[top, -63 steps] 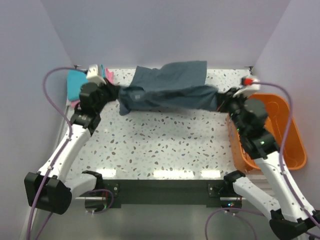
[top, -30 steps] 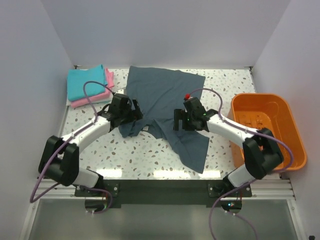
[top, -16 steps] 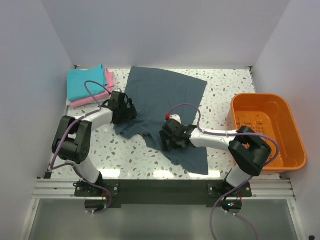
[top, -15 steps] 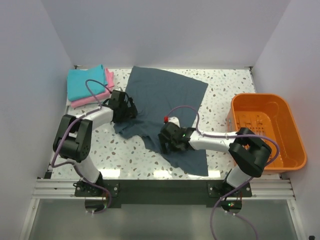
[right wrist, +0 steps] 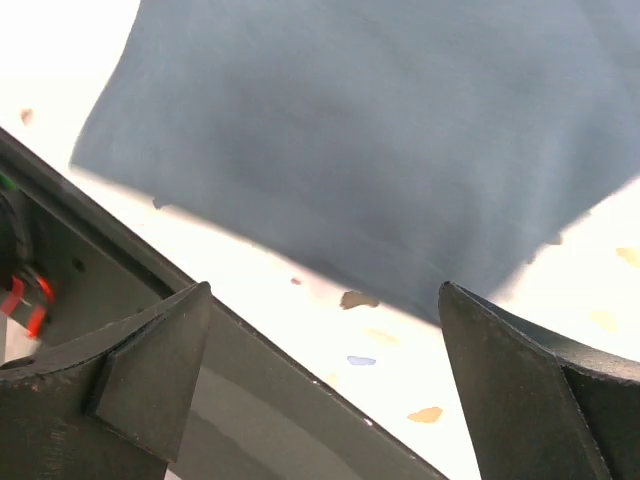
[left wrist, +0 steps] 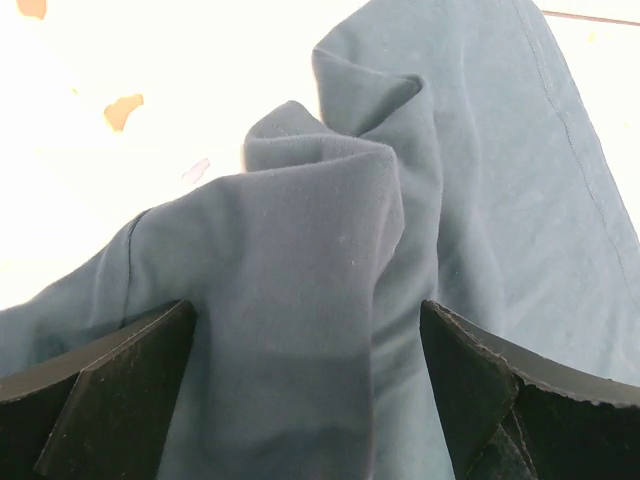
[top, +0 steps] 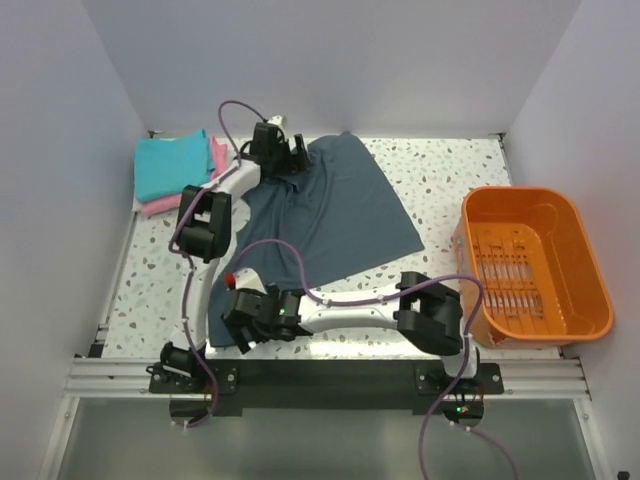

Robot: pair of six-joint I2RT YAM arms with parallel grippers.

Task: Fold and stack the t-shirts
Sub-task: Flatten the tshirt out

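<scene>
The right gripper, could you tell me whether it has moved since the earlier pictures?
Yes. The right gripper has swung left and toward the near edge, farther from the orange bin, now over the dark t-shirt's near corner.

An orange bin (top: 515, 191) of plastic sits at the right edge of the tabletop (top: 455, 170), its long side running front to back and its floor cut with rows of slots. The tabletop is white, speckled with grey and brown flecks, seen close up from the left wrist (left wrist: 150, 70) and the right wrist (right wrist: 380, 340). Pale lilac walls (top: 330, 60) enclose it on three sides. A dark rail (top: 330, 384) runs along its near edge.
</scene>
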